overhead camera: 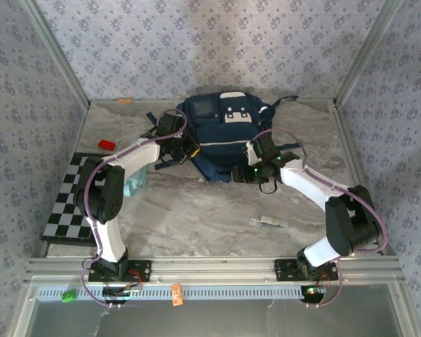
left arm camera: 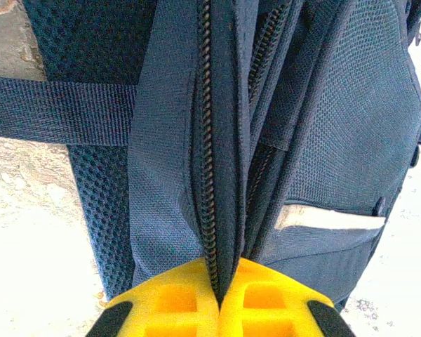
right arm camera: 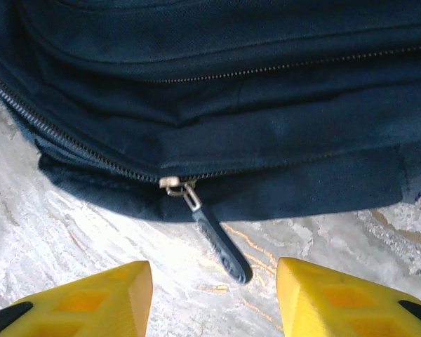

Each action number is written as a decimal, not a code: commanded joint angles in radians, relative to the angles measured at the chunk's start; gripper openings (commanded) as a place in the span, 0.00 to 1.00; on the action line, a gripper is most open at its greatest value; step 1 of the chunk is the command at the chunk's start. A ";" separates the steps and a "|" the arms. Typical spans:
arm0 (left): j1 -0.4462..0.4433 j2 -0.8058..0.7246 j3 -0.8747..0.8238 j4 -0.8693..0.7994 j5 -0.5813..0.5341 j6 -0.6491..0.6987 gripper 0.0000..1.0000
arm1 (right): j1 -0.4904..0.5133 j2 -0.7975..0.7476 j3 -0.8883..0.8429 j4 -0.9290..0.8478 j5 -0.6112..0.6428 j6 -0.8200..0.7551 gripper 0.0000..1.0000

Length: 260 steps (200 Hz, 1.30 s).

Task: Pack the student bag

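Zipping seems to be the step in hand, though whether the zip is to open or close cannot be told. A large navy-blue fabric student bag with white patches lies at the far middle of a grey marble-patterned table. The yellow-fingered left gripper is pinched tight on a fold of the bag's fabric beside a line of dark zip teeth, on the bag's left side. The right gripper holds nothing. Its yellow fingers stand apart, low over the table, at the bag's near right edge. Just ahead of them a dark rubbery zip pull lies flat on the table, hanging from a small metal slider.

The next move likely calls for the right gripper to ease forward and close on that thin pull without scraping the tabletop, while the left gripper's pinch braces the fabric.

Open table lies between the bag and the arm bases, apart from a small pale object near the right arm. A black-and-white checkered board, a pale teal cloth and a small red block sit at the left. Patterned walls and metal posts close in on both sides and behind the bag.
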 commanded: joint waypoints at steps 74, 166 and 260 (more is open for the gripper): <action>-0.003 0.000 -0.001 0.056 0.020 -0.006 0.00 | 0.041 0.161 0.125 0.015 0.047 -0.063 0.36; -0.003 -0.001 -0.011 0.063 0.023 -0.009 0.00 | 0.085 0.224 0.133 0.020 0.110 -0.077 0.23; -0.004 -0.004 -0.013 0.071 0.026 -0.015 0.00 | 0.119 0.293 0.170 0.015 0.284 0.002 0.14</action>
